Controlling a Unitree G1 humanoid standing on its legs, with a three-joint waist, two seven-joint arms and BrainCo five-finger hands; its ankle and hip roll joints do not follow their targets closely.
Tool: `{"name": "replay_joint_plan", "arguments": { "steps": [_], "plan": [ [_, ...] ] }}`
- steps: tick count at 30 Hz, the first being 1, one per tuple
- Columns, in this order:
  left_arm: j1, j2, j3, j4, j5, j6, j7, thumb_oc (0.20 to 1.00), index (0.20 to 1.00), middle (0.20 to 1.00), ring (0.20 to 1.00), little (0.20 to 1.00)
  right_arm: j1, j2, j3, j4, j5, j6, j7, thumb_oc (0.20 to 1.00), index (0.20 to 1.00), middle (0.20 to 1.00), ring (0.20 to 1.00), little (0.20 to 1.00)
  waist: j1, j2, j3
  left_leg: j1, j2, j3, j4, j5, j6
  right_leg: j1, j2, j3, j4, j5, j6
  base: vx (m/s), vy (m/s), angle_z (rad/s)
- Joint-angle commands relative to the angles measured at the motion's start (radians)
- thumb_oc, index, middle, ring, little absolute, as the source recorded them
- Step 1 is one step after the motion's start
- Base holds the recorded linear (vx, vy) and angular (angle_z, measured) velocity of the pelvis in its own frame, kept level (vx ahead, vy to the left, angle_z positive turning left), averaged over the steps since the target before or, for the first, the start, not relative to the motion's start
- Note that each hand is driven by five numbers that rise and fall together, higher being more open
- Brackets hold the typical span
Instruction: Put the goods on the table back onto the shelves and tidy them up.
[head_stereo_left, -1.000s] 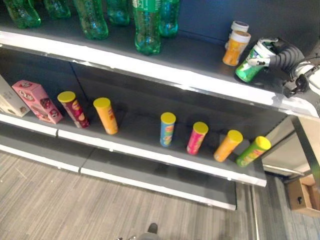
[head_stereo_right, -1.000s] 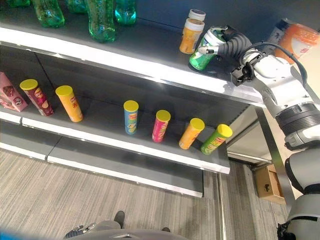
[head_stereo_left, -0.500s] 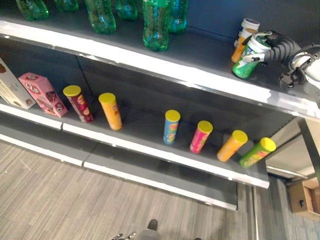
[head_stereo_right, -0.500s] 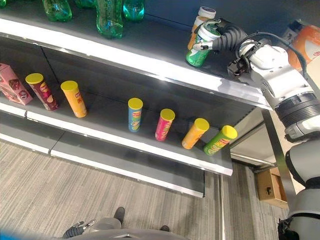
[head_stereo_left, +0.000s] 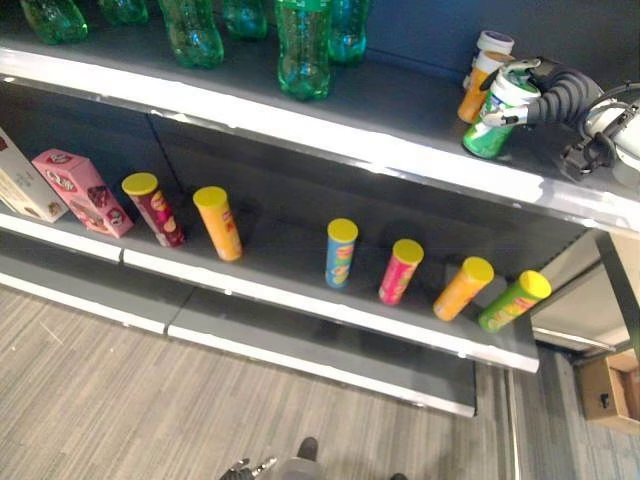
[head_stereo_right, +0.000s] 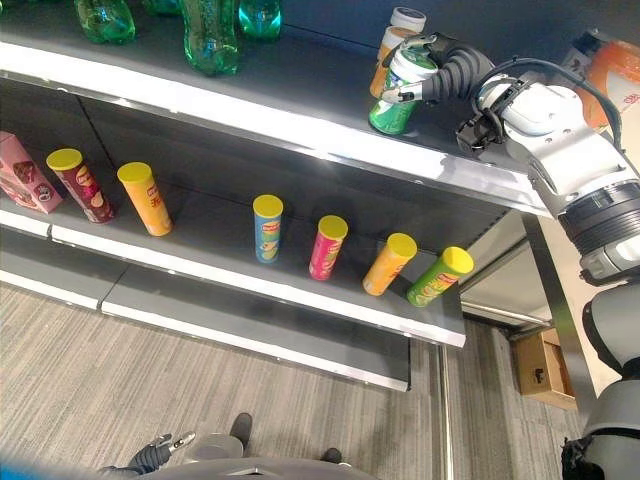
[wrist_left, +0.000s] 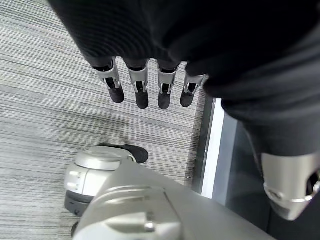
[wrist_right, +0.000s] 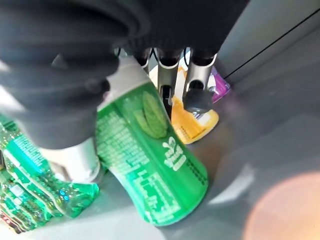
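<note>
1. Green and white, the cylindrical can with a white cap (head_stereo_right: 398, 90) stands upright on the upper dark-grey shelf (head_stereo_right: 300, 75), its base on the board.
2. We see our right hand (head_stereo_right: 440, 75) curled round this can, fingers (wrist_right: 197, 87) over one side and the thumb on the other, as the right wrist view confirms.
3. Just behind the can stands an orange canister with a white lid (head_stereo_left: 478, 85), and behind that a second white-lidded canister (head_stereo_left: 494, 42); we cannot tell whether the can touches the orange one.
4. Further to our left on the same upper shelf stand clear green plastic bottles (head_stereo_left: 303, 50) in a loose row.
5. On the lower grey shelf (head_stereo_left: 300, 300) we count six tall snack tubes with yellow lids: a maroon tube (head_stereo_left: 153, 208), an orange tube (head_stereo_left: 218, 222), a blue tube (head_stereo_left: 339, 252), a pink tube (head_stereo_left: 400, 271), a second orange tube (head_stereo_left: 463, 288) and a light-green tube (head_stereo_left: 515, 300).
6. The tubes all stand upright.
7. At the far left of that shelf sit a pink carton (head_stereo_left: 82, 190) and, beside it, a white box (head_stereo_left: 25, 185).
8. Our left hand (wrist_left: 145, 90) hangs over the grey striped floor (wrist_left: 45, 100), its fingers straight and relaxed, holding nothing.
9. A brown cardboard box (head_stereo_right: 543, 368) sits on the floor by the shelf's right end.
</note>
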Motion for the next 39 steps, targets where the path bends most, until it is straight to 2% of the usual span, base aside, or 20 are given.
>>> {"name": "replay_joint_plan", "arguments": {
  "steps": [1,3,4,5,11,17,18,20,22,23,24,26,27,29,31,32,34,36,37,39],
  "plan": [
    [-0.022,0.048,-0.028,0.028,-0.003,-0.025,-0.006,1.0,1.0,1.0,1.0,1.0,-0.117,-0.079,0.102,-0.011,-0.007,-0.041,0.002,0.2,0.2,0.2,0.2,0.2,0.015,-0.021,-0.024,0.022,0.075,0.066,0.009,-0.074,-0.077,-0.008,-0.078,0.011,0.075,-0.052,0.058,0.0,0.0,0.0],
    [-0.026,0.048,-0.024,0.039,0.0,-0.025,-0.003,1.0,1.0,1.0,1.0,1.0,-0.115,-0.078,0.103,-0.014,-0.007,-0.042,0.003,0.2,0.2,0.2,0.2,0.2,0.013,-0.023,-0.025,0.024,0.075,0.068,0.01,-0.075,-0.078,-0.006,-0.078,0.012,0.076,-0.052,0.058,0.0,0.0,0.0],
    [-0.027,0.047,-0.017,0.05,-0.001,-0.025,-0.002,1.0,1.0,1.0,1.0,1.0,-0.109,-0.076,0.098,-0.017,-0.01,-0.045,-0.001,0.953,0.953,0.953,0.953,0.953,0.012,-0.024,-0.027,0.027,0.076,0.069,0.01,-0.075,-0.078,-0.006,-0.077,0.015,0.077,-0.053,0.057,0.0,0.0,0.0],
    [-0.027,0.048,-0.016,0.052,-0.001,-0.024,-0.002,1.0,1.0,1.0,1.0,1.0,-0.104,-0.075,0.092,-0.018,-0.009,-0.047,-0.003,1.0,1.0,1.0,1.0,1.0,0.012,-0.024,-0.027,0.028,0.076,0.069,0.01,-0.076,-0.078,-0.005,-0.077,0.015,0.077,-0.054,0.057,0.0,0.0,0.0],
    [-0.028,0.05,-0.006,0.065,0.0,-0.025,0.002,1.0,1.0,1.0,1.0,1.0,-0.103,-0.07,0.068,-0.015,-0.007,-0.053,-0.019,1.0,1.0,1.0,1.0,1.0,0.011,-0.025,-0.029,0.03,0.075,0.072,0.008,-0.077,-0.077,-0.007,-0.076,0.019,0.074,-0.051,0.057,0.0,0.0,0.0],
    [-0.029,0.052,0.018,0.088,-0.005,-0.026,0.017,1.0,1.0,1.0,1.0,1.0,-0.131,-0.108,-0.033,-0.051,0.0,-0.108,-0.107,1.0,1.0,1.0,1.0,1.0,-0.001,-0.025,-0.036,0.037,0.074,0.077,0.007,-0.082,-0.074,-0.002,-0.075,0.027,0.071,-0.049,0.058,0.0,0.002,-0.01],
    [-0.029,0.047,0.027,0.095,-0.006,-0.027,0.026,1.0,1.0,1.0,1.0,1.0,-0.118,-0.117,-0.122,-0.068,0.014,-0.139,-0.16,1.0,1.0,1.0,1.0,1.0,-0.008,-0.021,-0.041,0.041,0.074,0.079,0.007,-0.086,-0.072,0.0,-0.075,0.029,0.069,-0.049,0.06,0.03,0.018,-0.06],
    [-0.033,0.049,0.031,0.1,-0.003,-0.028,0.031,1.0,1.0,1.0,1.0,1.0,-0.094,-0.121,-0.174,-0.083,0.005,-0.153,-0.187,1.0,1.0,1.0,1.0,1.0,-0.009,-0.024,-0.044,0.044,0.074,0.08,0.007,-0.089,-0.071,0.001,-0.075,0.032,0.068,-0.049,0.06,0.02,0.014,-0.05],
    [-0.031,0.036,0.048,0.108,0.003,-0.028,0.039,1.0,1.0,1.0,1.0,1.0,-0.023,-0.129,-0.325,-0.152,-0.003,-0.192,-0.25,1.0,1.0,1.0,1.0,1.0,-0.025,-0.013,-0.053,0.051,0.073,0.085,0.007,-0.097,-0.067,0.001,-0.075,0.04,0.068,-0.049,0.063,0.03,0.031,-0.06],
    [-0.031,0.041,0.047,0.108,0.003,-0.028,0.04,1.0,1.0,1.0,1.0,1.0,-0.004,-0.129,-0.343,-0.16,-0.007,-0.191,-0.252,1.0,1.0,1.0,1.0,1.0,-0.022,-0.018,-0.054,0.051,0.073,0.086,0.008,-0.098,-0.067,0.001,-0.075,0.041,0.068,-0.049,0.063,0.04,0.055,-0.08],
    [-0.033,0.03,0.056,0.116,0.008,-0.025,0.047,1.0,1.0,1.0,1.0,1.0,0.072,-0.125,-0.45,-0.224,-0.025,-0.21,-0.291,1.0,1.0,1.0,1.0,1.0,-0.035,-0.01,-0.058,0.057,0.071,0.091,0.008,-0.105,-0.062,-0.001,-0.076,0.051,0.069,-0.047,0.066,0.02,0.05,-0.08],
    [-0.034,0.029,0.056,0.117,0.013,-0.025,0.049,1.0,1.0,1.0,1.0,1.0,0.125,-0.116,-0.509,-0.262,-0.033,-0.216,-0.304,1.0,1.0,1.0,1.0,1.0,-0.037,-0.011,-0.061,0.06,0.069,0.095,0.008,-0.108,-0.06,-0.003,-0.077,0.056,0.07,-0.047,0.066,0.02,0.046,-0.07],
    [-0.035,0.02,0.06,0.117,0.019,-0.024,0.051,1.0,1.0,1.0,1.0,1.0,0.158,-0.103,-0.549,-0.293,-0.04,-0.226,-0.317,1.0,1.0,1.0,1.0,1.0,-0.047,-0.002,-0.062,0.064,0.066,0.096,0.009,-0.112,-0.057,-0.006,-0.078,0.064,0.071,-0.045,0.068,0.01,0.066,-0.22],
    [-0.04,0.006,0.062,0.11,0.028,-0.019,0.053,1.0,1.0,1.0,1.0,1.0,0.327,-0.031,-0.707,-0.422,-0.079,-0.236,-0.34,1.0,1.0,1.0,1.0,1.0,-0.068,0.012,-0.062,0.075,0.06,0.106,0.012,-0.124,-0.044,-0.021,-0.083,0.093,0.084,-0.042,0.071,0.01,0.122,-0.42],
    [-0.048,-0.013,0.043,0.087,0.063,-0.015,0.052,1.0,1.0,1.0,1.0,1.0,0.569,0.124,-0.877,-0.621,-0.159,-0.227,-0.346,1.0,1.0,1.0,1.0,1.0,-0.103,0.036,-0.059,0.095,0.044,0.13,0.02,-0.147,-0.019,-0.048,-0.09,0.154,0.105,-0.034,0.079,0.0,0.18,-0.44],
    [-0.046,-0.008,0.04,0.087,0.064,-0.015,0.052,1.0,1.0,1.0,1.0,1.0,0.588,0.13,-0.891,-0.635,-0.164,-0.221,-0.348,1.0,1.0,1.0,1.0,1.0,-0.096,0.031,-0.062,0.096,0.044,0.134,0.02,-0.148,-0.018,-0.05,-0.09,0.158,0.106,-0.034,0.079,-0.02,0.184,-0.8],
    [-0.067,-0.025,0.017,0.063,0.115,-0.013,0.043,1.0,1.0,1.0,1.0,1.0,0.788,0.244,-0.973,-0.778,-0.268,-0.197,-0.326,1.0,1.0,1.0,1.0,1.0,-0.156,0.056,-0.043,0.1,0.027,0.162,0.016,-0.155,0.006,-0.104,-0.096,0.226,0.136,-0.015,0.088,-0.06,0.215,-0.88],
    [-0.085,-0.015,-0.001,0.028,0.152,-0.018,0.033,1.0,1.0,1.0,1.0,1.0,0.91,0.22,-1.015,-0.812,-0.361,-0.167,-0.307,1.0,1.0,1.0,1.0,1.0,-0.195,0.062,-0.02,0.095,0.022,0.202,0.009,-0.152,0.017,-0.171,-0.091,0.294,0.164,0.016,0.099,-0.19,0.168,-1.08],
    [-0.106,0.006,-0.014,-0.006,0.156,-0.024,0.033,1.0,1.0,1.0,1.0,1.0,0.929,0.194,-1.017,-0.784,-0.384,-0.158,-0.316,1.0,1.0,1.0,1.0,1.0,-0.231,0.067,0.017,0.086,0.031,0.252,0.01,-0.151,0.023,-0.229,-0.084,0.3,0.189,0.051,0.112,-0.25,0.071,-1.31],
    [-0.11,0.016,-0.017,-0.016,0.165,-0.026,0.032,1.0,1.0,1.0,1.0,1.0,0.947,0.182,-1.032,-0.776,-0.405,-0.156,-0.319,1.0,1.0,1.0,1.0,1.0,-0.242,0.079,0.018,0.081,0.045,0.299,0.008,-0.144,0.022,-0.23,-0.107,0.249,0.187,0.054,0.107,-0.15,0.016,-1.23]
  ]
}}
